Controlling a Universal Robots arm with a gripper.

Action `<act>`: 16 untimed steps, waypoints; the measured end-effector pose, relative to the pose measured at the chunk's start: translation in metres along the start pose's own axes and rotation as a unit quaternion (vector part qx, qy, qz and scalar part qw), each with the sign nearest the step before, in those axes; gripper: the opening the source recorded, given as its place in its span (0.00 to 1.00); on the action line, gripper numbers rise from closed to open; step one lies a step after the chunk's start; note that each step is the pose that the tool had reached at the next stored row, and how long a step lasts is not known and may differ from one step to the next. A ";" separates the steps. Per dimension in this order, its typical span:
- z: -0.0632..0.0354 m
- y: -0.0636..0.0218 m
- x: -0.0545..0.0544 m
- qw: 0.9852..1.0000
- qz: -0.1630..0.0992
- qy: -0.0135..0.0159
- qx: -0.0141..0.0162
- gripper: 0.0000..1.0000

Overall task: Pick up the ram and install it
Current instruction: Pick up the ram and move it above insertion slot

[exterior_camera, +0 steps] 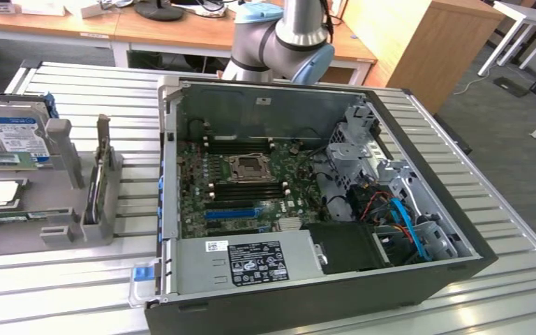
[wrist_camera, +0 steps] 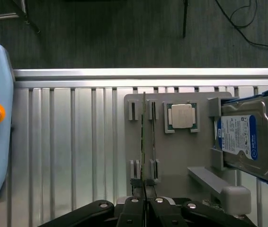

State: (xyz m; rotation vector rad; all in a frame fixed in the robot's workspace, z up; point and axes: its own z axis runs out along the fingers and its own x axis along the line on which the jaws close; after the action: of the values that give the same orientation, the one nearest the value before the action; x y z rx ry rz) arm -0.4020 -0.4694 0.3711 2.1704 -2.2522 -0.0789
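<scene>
Ribbed aluminium counter [exterior_camera: 82, 279] underneath, carrying an open black computer case [exterior_camera: 343, 307] laid on its side, green motherboard [exterior_camera: 287, 178] exposed. Near the case, on the exterior view's left, a grey plastic fixture block [wrist_camera: 181, 161] holding a long, thin green ram stick [wrist_camera: 143, 137] upright on its edge between two pairs of notched posts, with a square silver processor [wrist_camera: 182, 116] and a blue-labelled silver hard drive [wrist_camera: 243, 137] alongside. Black fingers [wrist_camera: 136, 210] pinching another ram stick, seemingly well above the fixture and in line with the board's length. Looks like the end of the pick, with the ram already lifted. Probably best done by holding that line, keeping the fingers shut on the ram, and carrying it to the case without bending the board.
</scene>
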 end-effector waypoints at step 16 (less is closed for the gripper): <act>-0.0378 0.0010 -0.001 1.000 0.003 0.000 0.000 0.11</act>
State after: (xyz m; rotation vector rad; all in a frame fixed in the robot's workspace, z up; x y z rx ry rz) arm -0.4014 -0.4694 0.4089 2.1649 -2.2579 -0.0789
